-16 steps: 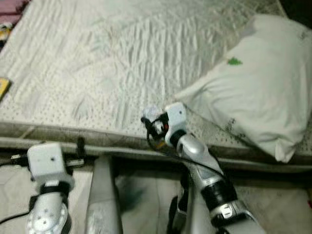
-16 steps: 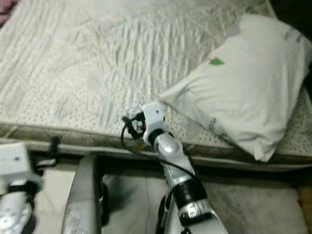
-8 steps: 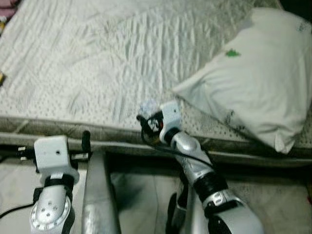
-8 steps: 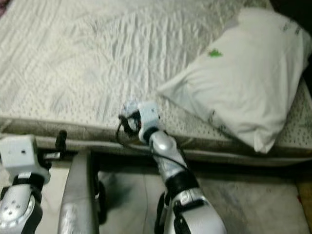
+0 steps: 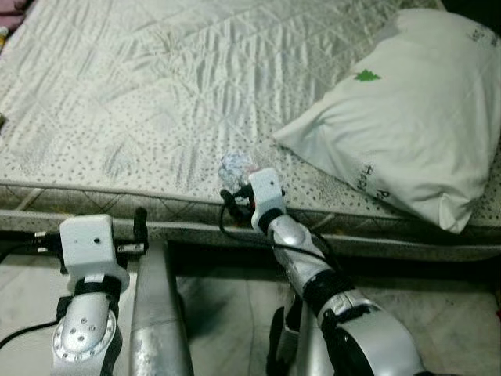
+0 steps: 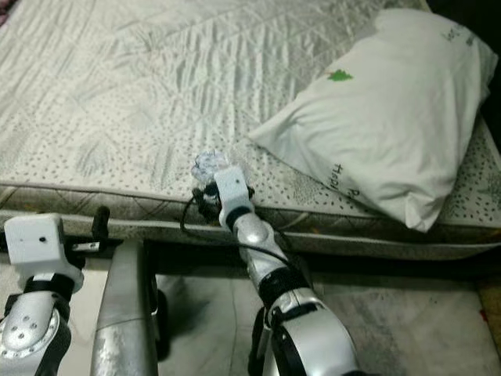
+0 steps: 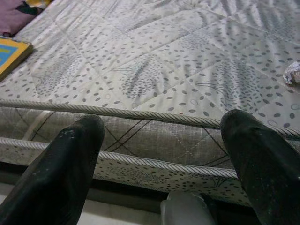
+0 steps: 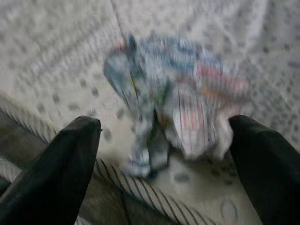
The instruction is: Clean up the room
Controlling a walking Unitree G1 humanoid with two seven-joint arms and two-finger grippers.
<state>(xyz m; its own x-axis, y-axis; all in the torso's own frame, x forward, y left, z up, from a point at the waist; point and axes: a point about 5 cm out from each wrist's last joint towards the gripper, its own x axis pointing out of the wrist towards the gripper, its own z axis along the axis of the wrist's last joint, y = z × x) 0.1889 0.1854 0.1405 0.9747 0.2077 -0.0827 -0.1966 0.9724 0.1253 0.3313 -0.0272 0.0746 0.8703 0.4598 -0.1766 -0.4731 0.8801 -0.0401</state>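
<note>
The right tool (image 8: 164, 154), fingers spread wide, reaches over the near edge of the bed (image 5: 141, 102) toward a crumpled wad of printed paper (image 8: 173, 98) lying just inside the edge, not yet pinched. The left tool (image 7: 161, 168), also spread, is held above the mattress's height, just off its near edge, left of the wad. A white pillow (image 5: 407, 117) on the right bears a small green tree mark and dark lettering too small to read.

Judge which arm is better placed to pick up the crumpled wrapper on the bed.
Right. The right gripper is open with the crumpled wrapper just ahead between its fingers. The left gripper hangs off the bed's edge, well aside.
</note>
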